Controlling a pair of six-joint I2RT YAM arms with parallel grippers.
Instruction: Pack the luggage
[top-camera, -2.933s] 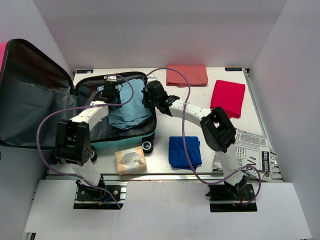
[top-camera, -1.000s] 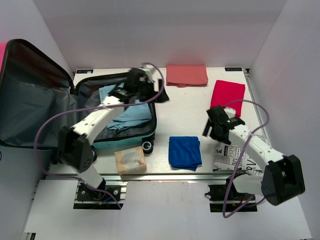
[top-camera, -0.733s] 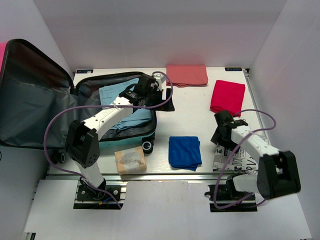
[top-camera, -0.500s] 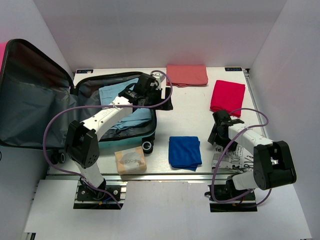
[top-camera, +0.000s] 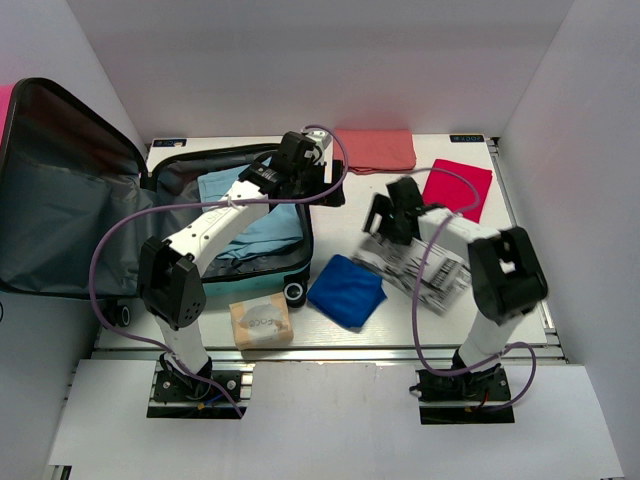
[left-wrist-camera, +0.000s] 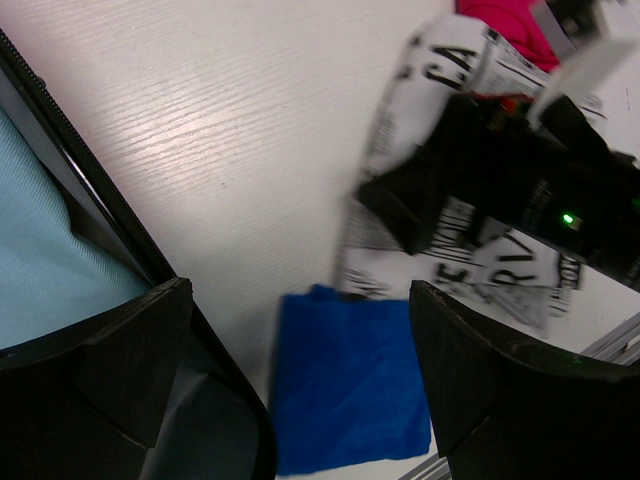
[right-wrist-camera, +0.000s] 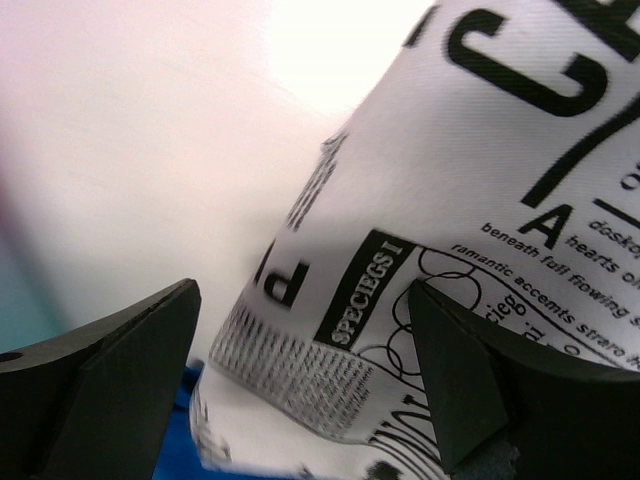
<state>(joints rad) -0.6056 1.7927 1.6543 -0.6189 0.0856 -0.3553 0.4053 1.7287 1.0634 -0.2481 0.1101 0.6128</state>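
- The small hard-shell suitcase (top-camera: 243, 284), teal along its front wall with a dark grey lining, lies open at the left of the white table (top-camera: 340, 210). Its lid stands up against the left wall.
- A folded light-blue cloth (top-camera: 262, 226) lies in the suitcase's lower half.
- The left gripper (top-camera: 318, 192) hangs just past the suitcase's right rim, over bare table. Its fingers (left-wrist-camera: 130, 365) are spread wide with nothing between them.
- The left wrist camera shows the suitcase's black rim at the left edge of its view. Beyond the fingers are a royal-blue folded cloth (left-wrist-camera: 350, 385) and a black-and-white newspaper (left-wrist-camera: 455, 265).
- The right gripper (top-camera: 383, 225) is well apart from the suitcase, near the table's middle and low over the newspaper, with its jaws wide apart. The paper spans the gap between them, and whether a finger touches it cannot be told.
- In the right wrist view a black label on the newspaper reads "SPECIEGSI". Small print nearby includes "beneath full flowing", and the large headline letters are cut off.
- The royal-blue cloth sits askew just right of the suitcase's wheel, touching the newspaper's left edge.
- A tan square packet (top-camera: 262, 322) lies in front of the suitcase, its faint print unreadable.
- A folded salmon-pink cloth (top-camera: 375, 150) and a folded crimson cloth (top-camera: 462, 186) lie at the far side.
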